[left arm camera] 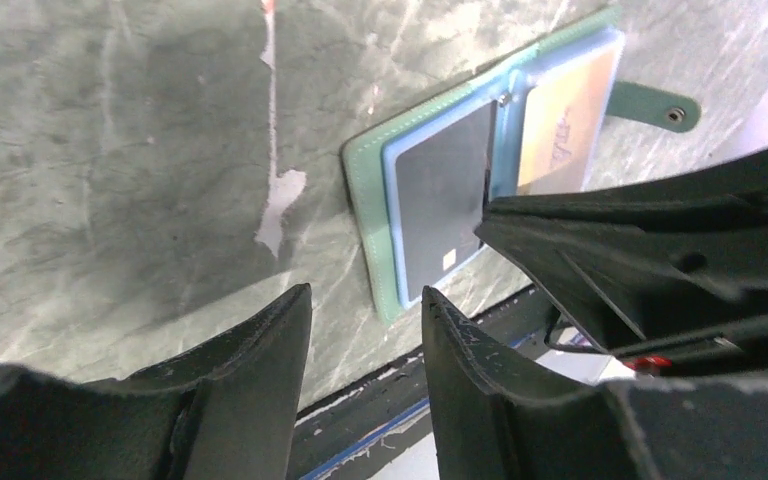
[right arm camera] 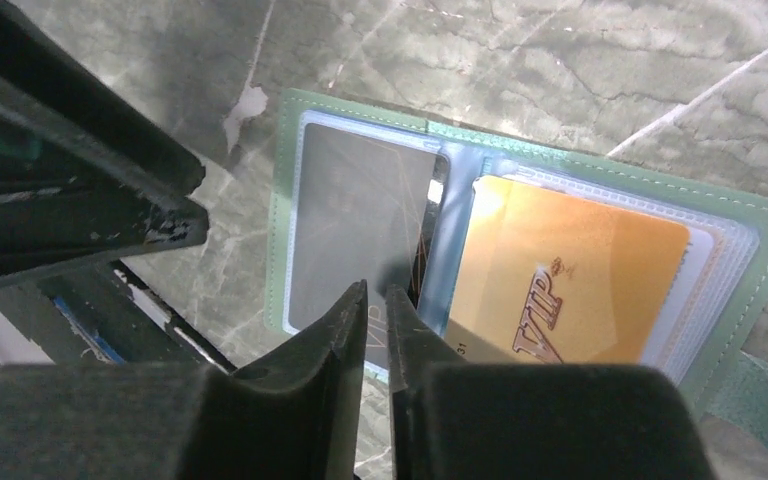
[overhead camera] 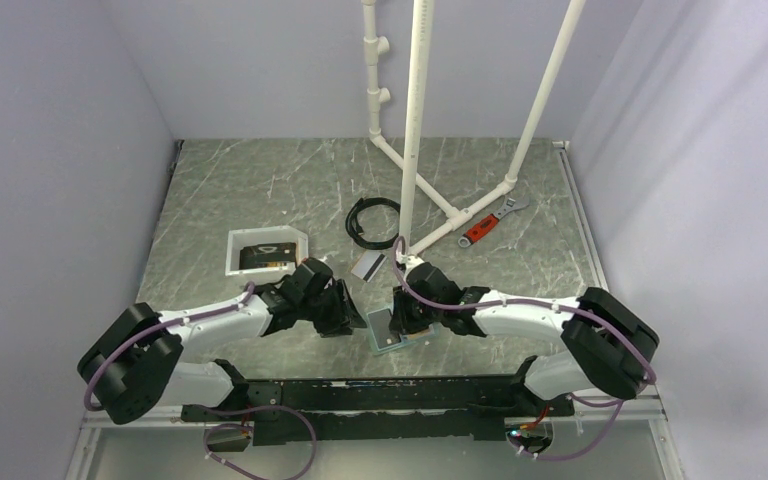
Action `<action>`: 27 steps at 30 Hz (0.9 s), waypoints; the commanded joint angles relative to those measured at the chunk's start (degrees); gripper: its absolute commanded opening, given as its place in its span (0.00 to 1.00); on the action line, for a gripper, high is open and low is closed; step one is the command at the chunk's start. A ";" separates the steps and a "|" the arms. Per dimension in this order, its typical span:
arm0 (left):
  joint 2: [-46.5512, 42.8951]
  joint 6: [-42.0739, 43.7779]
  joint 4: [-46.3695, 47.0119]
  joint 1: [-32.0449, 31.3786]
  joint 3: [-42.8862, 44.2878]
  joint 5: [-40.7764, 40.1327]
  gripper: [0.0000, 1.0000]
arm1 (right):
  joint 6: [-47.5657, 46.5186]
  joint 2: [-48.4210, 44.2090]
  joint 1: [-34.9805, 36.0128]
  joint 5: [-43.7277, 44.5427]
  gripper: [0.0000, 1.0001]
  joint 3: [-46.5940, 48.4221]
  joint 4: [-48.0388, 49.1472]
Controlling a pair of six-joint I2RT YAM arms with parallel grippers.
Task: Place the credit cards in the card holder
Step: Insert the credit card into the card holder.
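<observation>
The card holder (overhead camera: 388, 338) lies open on the table near the front edge, between my two grippers. In the right wrist view its green rim (right arm camera: 282, 200) frames a dark card (right arm camera: 360, 220) in the left pocket and a gold VIP card (right arm camera: 570, 280) in the right pocket. My right gripper (right arm camera: 375, 292) is shut to a thin slit, tips down over the dark card's lower edge; I cannot tell whether they touch it. My left gripper (left arm camera: 365, 300) is open and empty, just left of the holder (left arm camera: 365, 200). Another grey card (overhead camera: 367, 266) lies loose on the table behind.
A white tray (overhead camera: 237, 262) holding a dark card (overhead camera: 267, 256) stands at the back left. A black cable coil (overhead camera: 372, 220), a red-handled wrench (overhead camera: 488, 224) and a white pipe frame (overhead camera: 417, 120) are further back. The table's front edge (left arm camera: 440, 330) is close by.
</observation>
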 commanded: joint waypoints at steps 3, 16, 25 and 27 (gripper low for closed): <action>1.29 -1.78 9.12 0.00 -1.26 5.10 0.51 | 0.94 3.54 -0.09 2.02 0.11 0.37 3.54; 9.51 -4.10 20.39 -0.27 -0.92 8.24 0.53 | 3.45 3.38 -0.04 4.76 0.00 -2.26 3.77; 1.87 -3.10 3.87 -3.84 2.43 -3.96 0.52 | 3.27 3.34 -0.09 4.45 0.00 -2.35 4.00; 0.73 -3.08 4.40 -4.03 2.41 -3.42 0.54 | 3.19 3.73 -0.09 4.10 0.00 -2.22 4.11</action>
